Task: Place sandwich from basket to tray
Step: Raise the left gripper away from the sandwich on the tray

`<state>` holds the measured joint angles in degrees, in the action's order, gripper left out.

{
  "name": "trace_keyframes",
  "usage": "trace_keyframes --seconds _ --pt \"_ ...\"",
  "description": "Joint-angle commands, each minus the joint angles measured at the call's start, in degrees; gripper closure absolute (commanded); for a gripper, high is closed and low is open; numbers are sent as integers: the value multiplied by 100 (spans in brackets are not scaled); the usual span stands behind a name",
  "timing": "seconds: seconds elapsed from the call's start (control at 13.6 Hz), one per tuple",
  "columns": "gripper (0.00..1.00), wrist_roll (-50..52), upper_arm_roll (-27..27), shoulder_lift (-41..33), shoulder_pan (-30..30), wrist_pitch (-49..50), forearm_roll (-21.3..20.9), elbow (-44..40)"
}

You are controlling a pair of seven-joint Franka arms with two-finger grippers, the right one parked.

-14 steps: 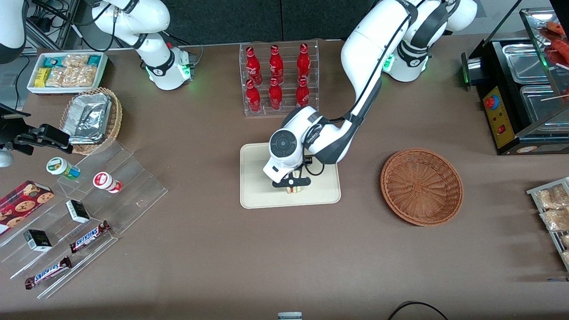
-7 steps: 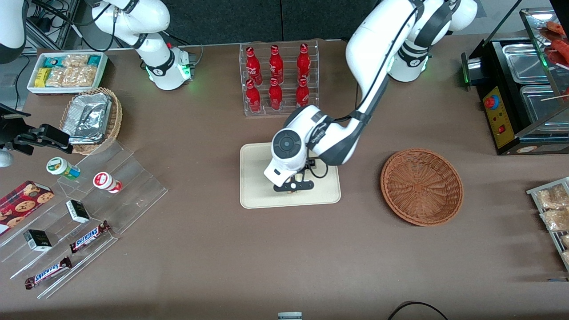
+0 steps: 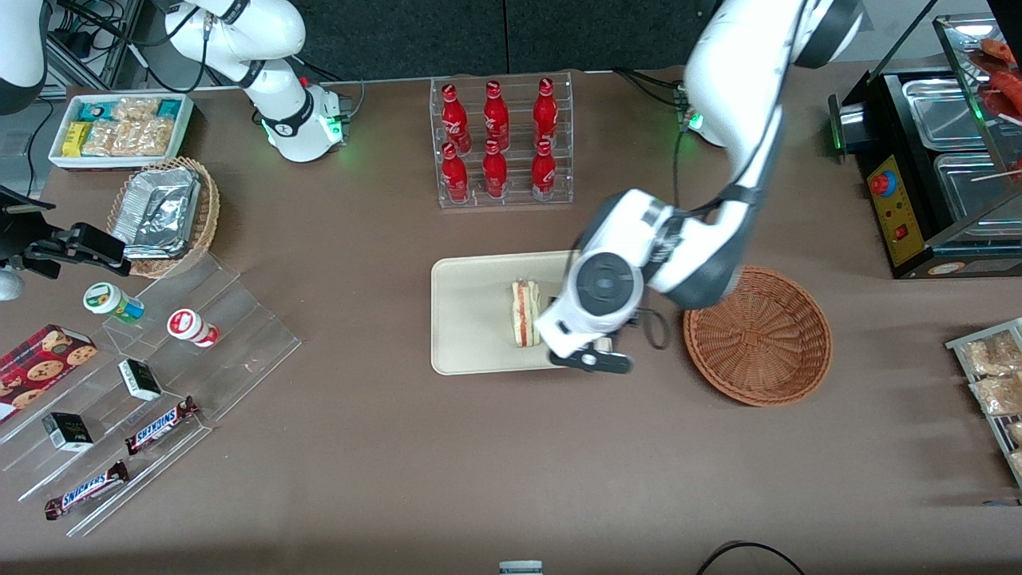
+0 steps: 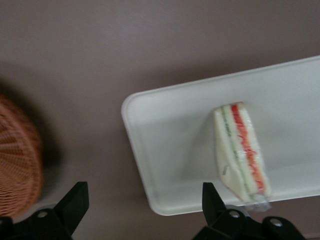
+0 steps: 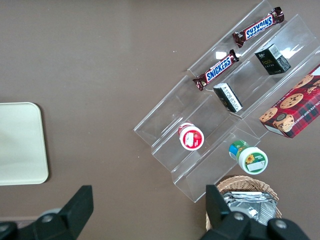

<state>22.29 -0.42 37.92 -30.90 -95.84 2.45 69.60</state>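
Observation:
The sandwich (image 3: 524, 313) lies on its side on the cream tray (image 3: 467, 319), its red and green filling showing along the cut edge. The wrist view shows the sandwich (image 4: 242, 150) on the tray (image 4: 175, 130) near a rounded corner. My left gripper (image 3: 595, 359) hovers over the tray's edge toward the basket, apart from the sandwich. This gripper (image 4: 145, 205) is open with nothing between its fingers. The reddish-brown basket (image 3: 757, 335) stands beside the tray toward the working arm's end and holds nothing; the wrist view catches its rim (image 4: 17, 155).
A clear rack of red bottles (image 3: 499, 140) stands farther from the front camera than the tray. Acrylic steps with snacks (image 3: 152, 375), a tan basket of foil trays (image 3: 164, 212) and a white bin (image 3: 120, 128) lie toward the parked arm's end. A food warmer (image 3: 942, 160) stands at the working arm's end.
The gripper has let go of the sandwich, risen and moved off toward the basket. The sandwich, covered by the gripper before, now lies in plain view on the tray.

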Motion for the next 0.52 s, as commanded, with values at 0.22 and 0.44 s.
trace_keyframes --seconds 0.22,0.44 --pt "0 -978 218 -1224 856 -118 10 1238" --pt "0 -1621 218 -1935 1419 -557 19 2160"
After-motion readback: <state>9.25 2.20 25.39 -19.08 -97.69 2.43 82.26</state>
